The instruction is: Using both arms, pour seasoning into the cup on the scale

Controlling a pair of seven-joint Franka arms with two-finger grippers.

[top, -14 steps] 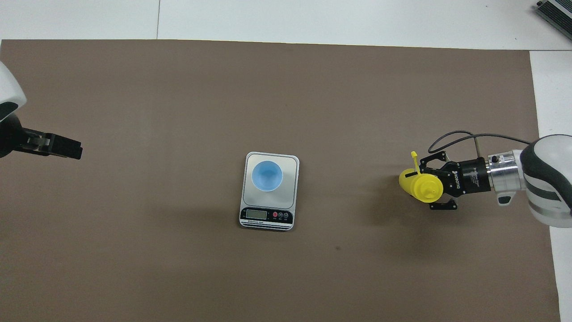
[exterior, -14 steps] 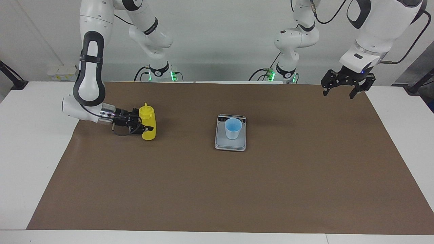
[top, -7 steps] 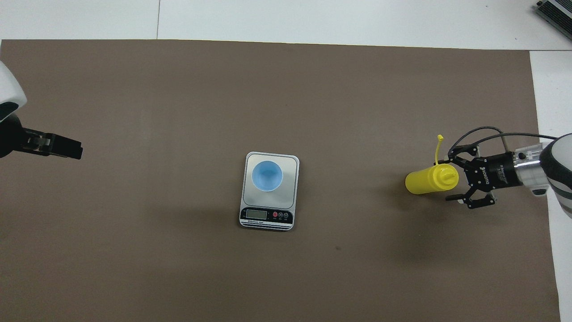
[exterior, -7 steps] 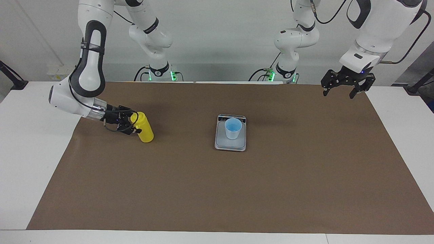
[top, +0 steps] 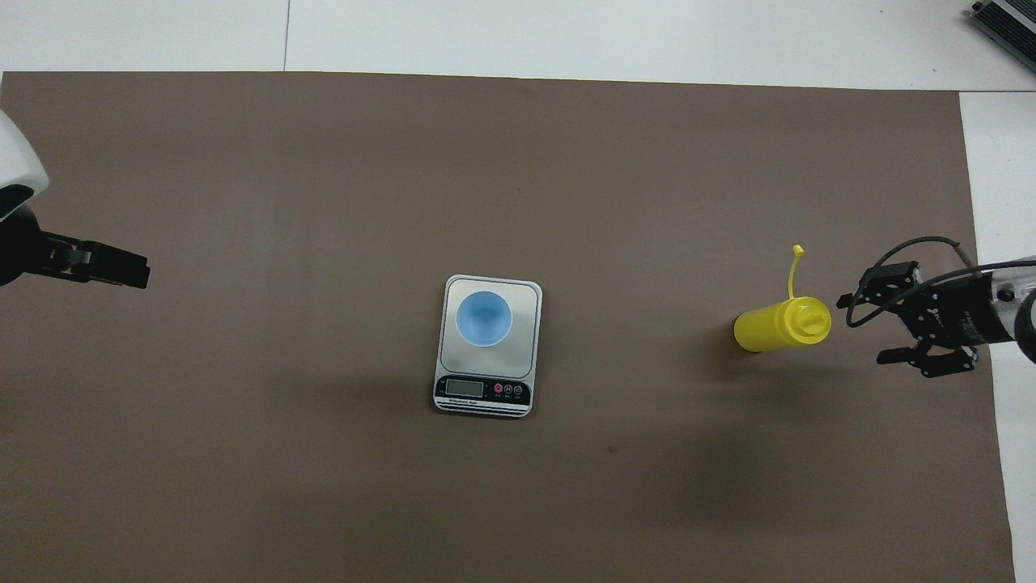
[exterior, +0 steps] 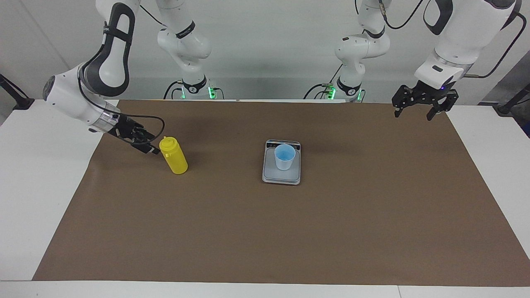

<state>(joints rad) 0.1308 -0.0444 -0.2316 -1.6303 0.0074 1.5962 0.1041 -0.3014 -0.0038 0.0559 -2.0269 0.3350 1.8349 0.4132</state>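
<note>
The yellow seasoning bottle (exterior: 174, 156) (top: 779, 326) stands upright on the brown mat toward the right arm's end, its cap strap sticking out. My right gripper (exterior: 150, 146) (top: 863, 329) is open just beside the bottle's cap, a small gap away, and holds nothing. The light-blue cup (exterior: 285, 157) (top: 483, 318) stands on the grey scale (exterior: 281, 176) (top: 527, 357) at the mat's middle, display end nearer the robots. My left gripper (exterior: 414, 114) (top: 121, 271) hangs open and empty over the mat at the left arm's end, where that arm waits.
A brown mat (exterior: 265, 231) (top: 324, 470) covers most of the white table (exterior: 37, 174), whose bare strips run along both ends. A dark device (top: 1004, 18) lies at the table's corner farthest from the robots, at the right arm's end.
My right gripper opened off the yellow bottle and drew back toward the right arm's end, rising a little. The bottle stays standing on the mat. The left arm has not moved.
</note>
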